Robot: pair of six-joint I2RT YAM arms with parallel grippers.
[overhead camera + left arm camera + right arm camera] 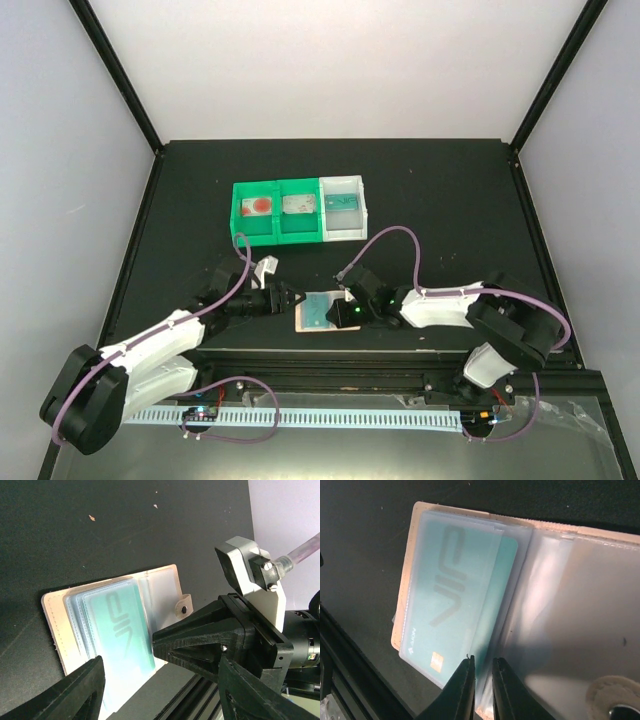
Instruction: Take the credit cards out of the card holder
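As top camera sees it: flat tan-pink rectangular card holder [302,322] lies open near front of black table [430,200], between left gripper [298,298] and right gripper [338,317].
Left wrist: left gripper spread, holding nothing; teal plastic credit cards [120,625] sleeved inside.
Right wrist: right gripper nearly pressed together at clear sleeve [545,590] edge; grip unclear.
Risk: pinching sleeve with card drags unpinned holder.

Card holder [161,584]: tan-pink, rounded corners, lying open and flat, with clear sleeves inside and a snap tab on its flap; just ahead of the spread jaws of left gripper [126,649].
Credit cards [451,595]: teal, large grey lettering, stacked in sleeves; stack's edge sits in the narrow gap of right gripper [482,659] jaws.
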